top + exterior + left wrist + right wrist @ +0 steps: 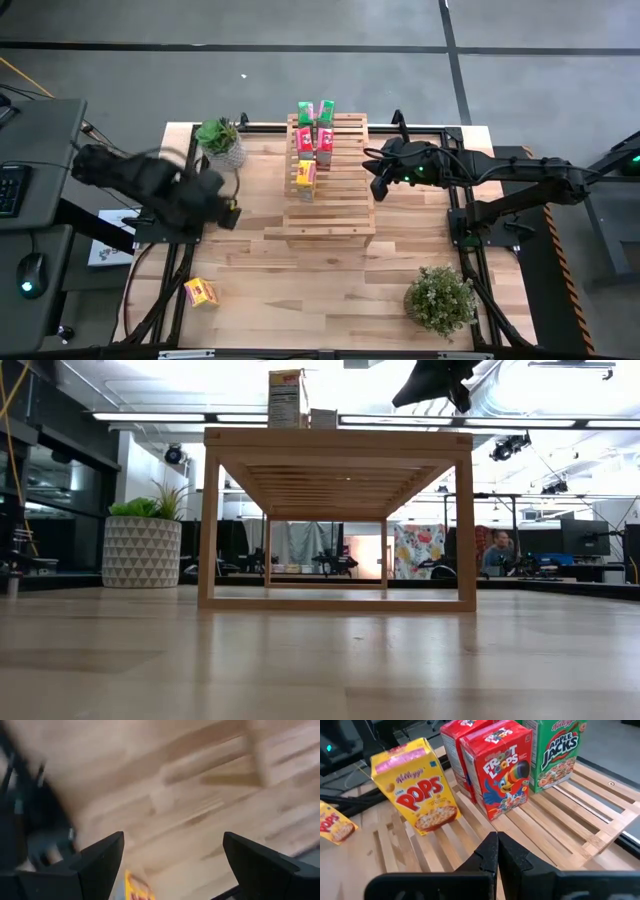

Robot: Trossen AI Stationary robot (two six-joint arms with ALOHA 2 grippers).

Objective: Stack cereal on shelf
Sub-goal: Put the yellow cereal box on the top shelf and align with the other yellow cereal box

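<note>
Left gripper (232,213), jaws apart and empty, hovers at the shelf's (330,215) nine o'clock. Right gripper (378,186) hangs closed at its three o'clock. Five cereal boxes (315,140) stand stacked; one yellow box (201,292) waits on the worktop (300,290) at seven o'clock.

Five cereal boxes (314,140) upright on shelf (330,200), sixth yellow box (201,292) on table

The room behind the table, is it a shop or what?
Probably a robot lab or workshop, not a shop: ceiling strip lights, desks with monitors where a person sits, and two robot arms at the wooden table.
</note>
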